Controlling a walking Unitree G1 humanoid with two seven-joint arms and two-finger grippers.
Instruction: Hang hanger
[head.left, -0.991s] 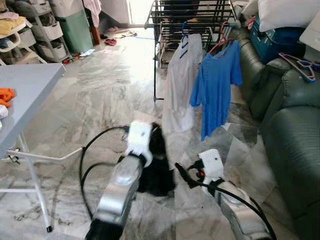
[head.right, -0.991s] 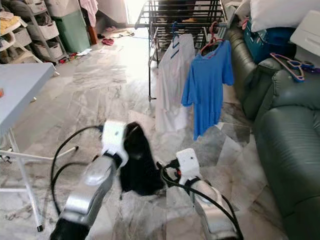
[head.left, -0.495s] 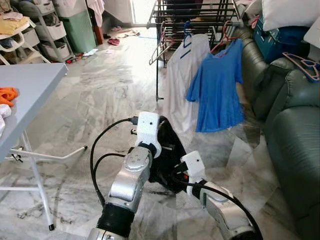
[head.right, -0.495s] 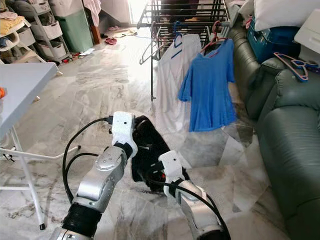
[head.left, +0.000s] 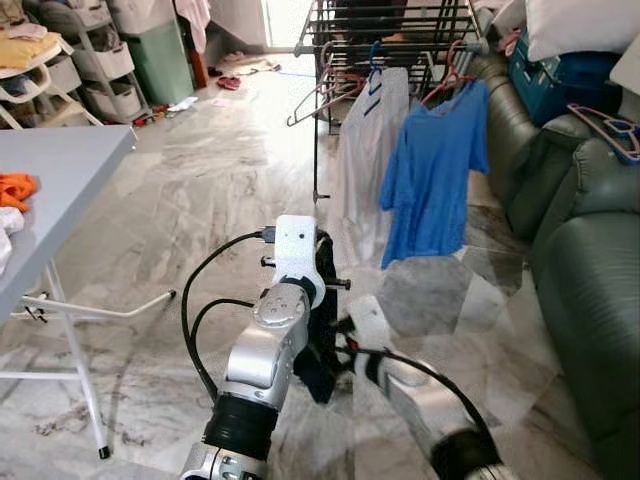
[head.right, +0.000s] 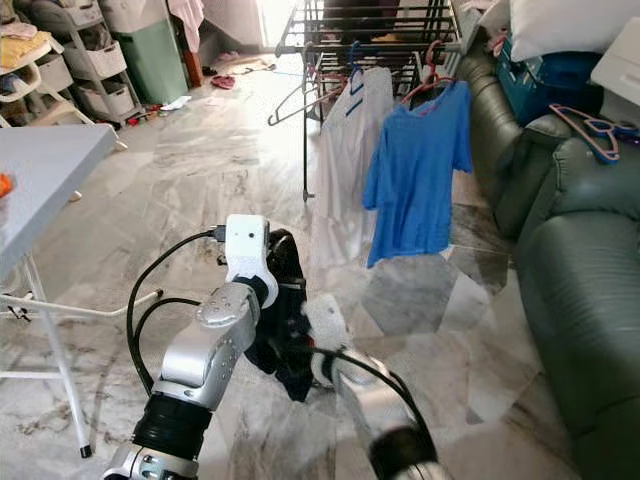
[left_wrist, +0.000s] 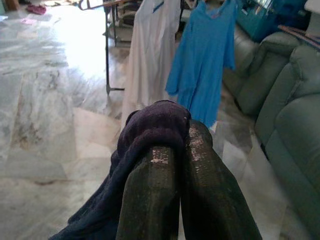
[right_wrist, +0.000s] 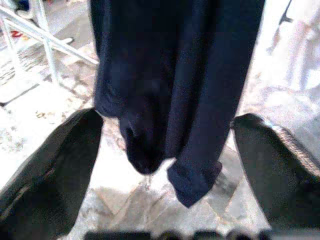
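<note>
In the left eye view, the drying rack (head.left: 385, 40) is taken as the landmark. A white shirt (head.left: 365, 150) and a blue shirt (head.left: 432, 170) are hung on its front rail, and an empty hanger (head.left: 322, 95) is seen on its left end. Well in front of the rack, a dark garment (head.left: 322, 340) is held up by the left gripper (head.left: 318, 262), probably so that it does not drag on the floor. The right gripper (head.left: 345, 325) is placed just beside the cloth, lower down.

In the right eye view, a pink hanger (head.right: 585, 125) is laid on the green sofa (head.right: 570, 260), to the right of the rack.

In the left wrist view, the two fingers (left_wrist: 150, 200) are pressed together, with the dark garment pinched and draped over their tips.

In the right wrist view, the fingers (right_wrist: 55, 165) are spread wide, with the cloth hanging between them but not touched; a grasp is probably being prepared
</note>
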